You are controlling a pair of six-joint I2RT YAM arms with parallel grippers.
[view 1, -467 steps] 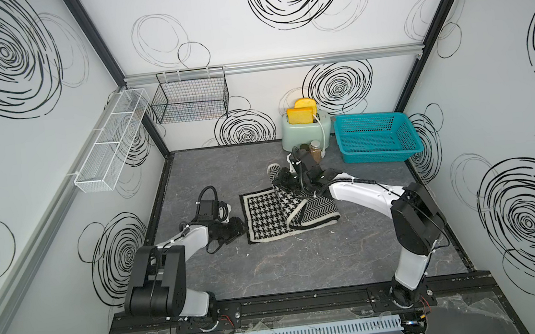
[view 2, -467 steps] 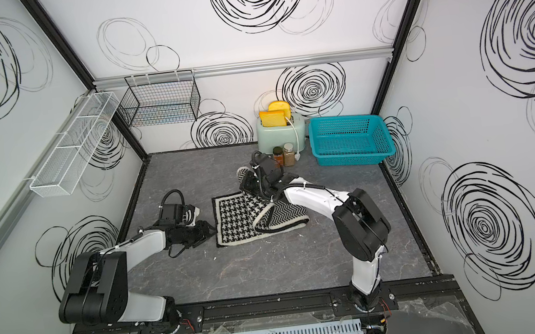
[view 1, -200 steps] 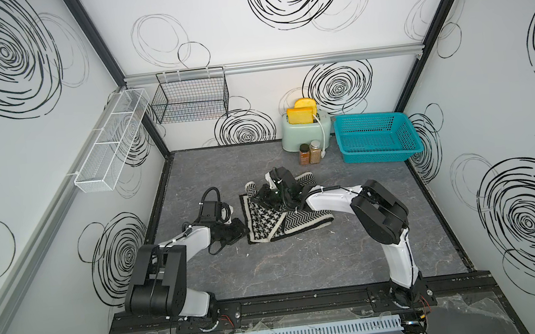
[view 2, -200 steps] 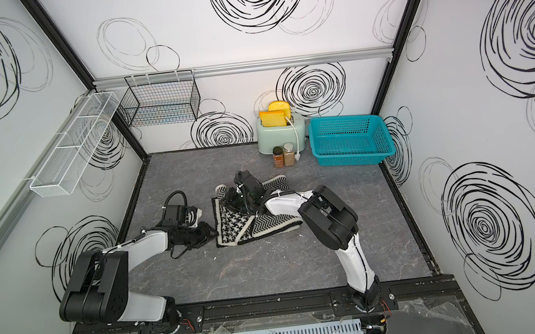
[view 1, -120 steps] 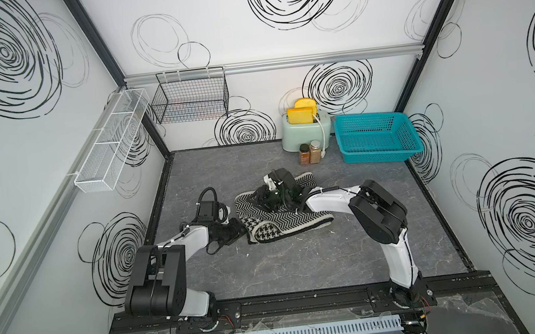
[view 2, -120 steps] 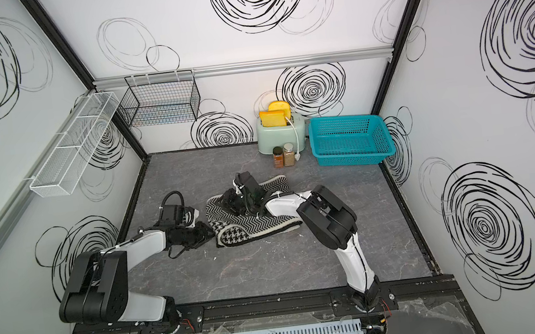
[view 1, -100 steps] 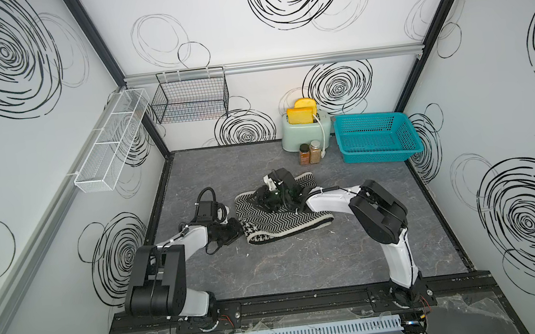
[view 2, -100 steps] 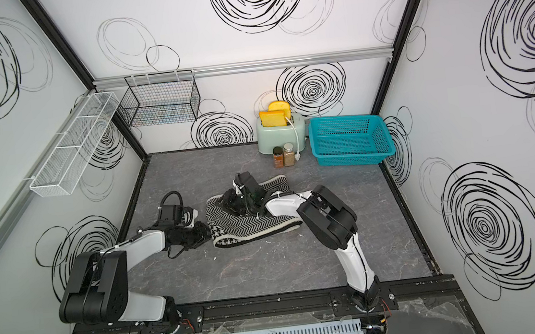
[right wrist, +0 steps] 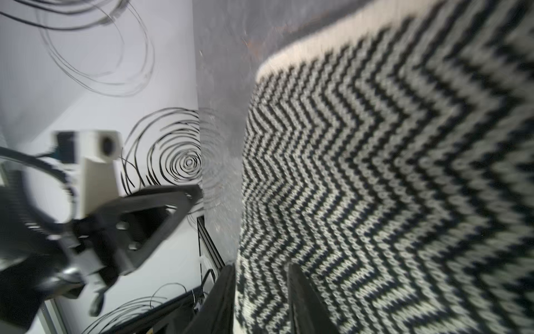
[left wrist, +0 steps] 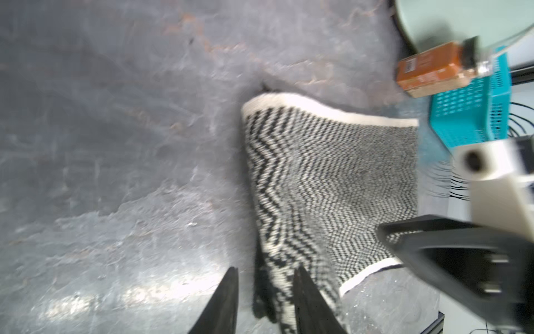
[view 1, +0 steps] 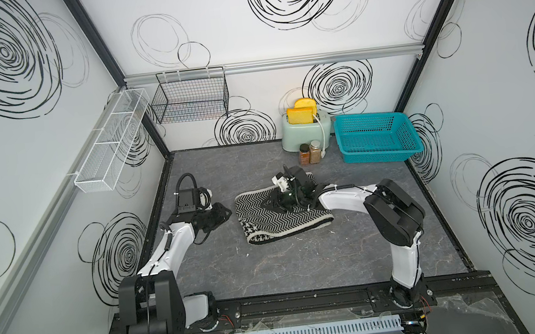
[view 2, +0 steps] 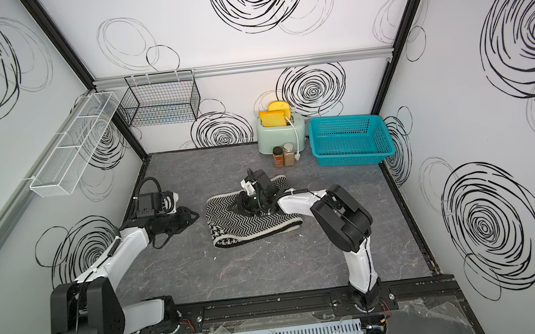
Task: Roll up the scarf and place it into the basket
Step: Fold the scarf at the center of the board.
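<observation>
A dark grey stone-look worktop point(view 1: 303, 265) fills the floor of a white booth, with two robot arms reaching in from its near edge. The right arm's wrist lies over the far right part of the scarf point(view 1: 281, 219), so that stretch of cloth is hidden in both top views. Both wrist views are blurred by motion and cut off all but the tips of the pincers. The scarf rests near the middle of the worktop, folded into a thick flat band. Its black-and-white zigzag side faces up, a patch of houndstooth shows at its near left corner, and cream and black edging runs along its near edge. The teal lattice basket point(view 1: 382, 156) stands in the back right corner, well apart from the scarf. Nothing lies inside it. The left gripper point(view 1: 227, 212) sits low at the scarf's left edge. Its fingers point(left wrist: 228, 303) are apart, with bare worktop showing between one of them and the cloth's dark edge. The right gripper point(right wrist: 260, 264) is down on the scarf. Zigzag cloth fills the gap between its fingers point(right wrist: 303, 303), and I cannot tell whether they pinch it.
</observation>
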